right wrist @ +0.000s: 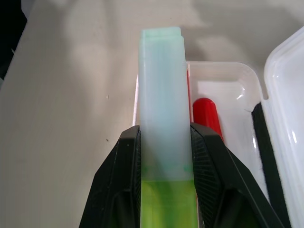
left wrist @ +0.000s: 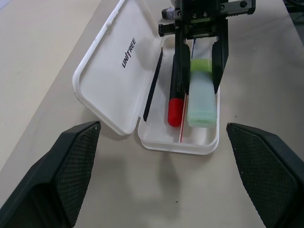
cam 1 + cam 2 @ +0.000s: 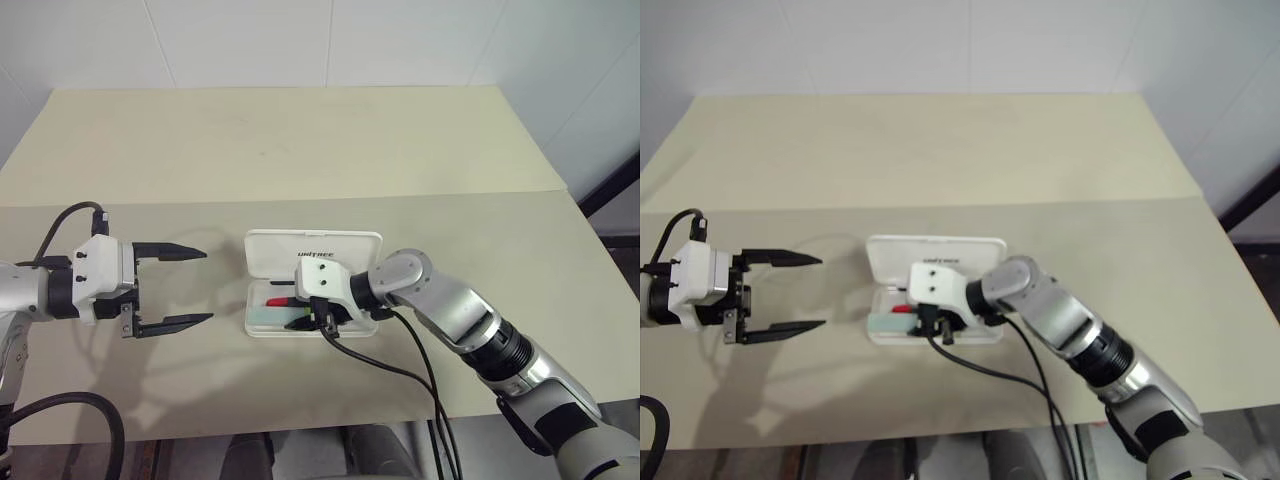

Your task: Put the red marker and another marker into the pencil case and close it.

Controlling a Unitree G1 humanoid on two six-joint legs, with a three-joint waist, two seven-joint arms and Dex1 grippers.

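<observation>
The white pencil case [image 3: 312, 245] lies open mid-table, its "UNITREE" lid [image 2: 114, 76] folded flat toward the far side. Lying in its tray [image 1: 237, 71] is the red marker [image 2: 175, 102], red cap pointing left. My right gripper [image 3: 315, 315] is shut on the other marker, a pale mint highlighter [image 1: 161, 95] with a lime-green cap. It holds the highlighter lengthwise over the tray's near side, beside the red marker. Whether the highlighter rests on the tray floor I cannot tell. My left gripper [image 3: 208, 286] stands wide open and empty, left of the case.
The beige table [image 3: 300, 140] stretches far behind the case. Its right edge [image 3: 585, 205] meets a dark gap. A black cable [image 3: 400, 370] runs from my right wrist across the table's near part.
</observation>
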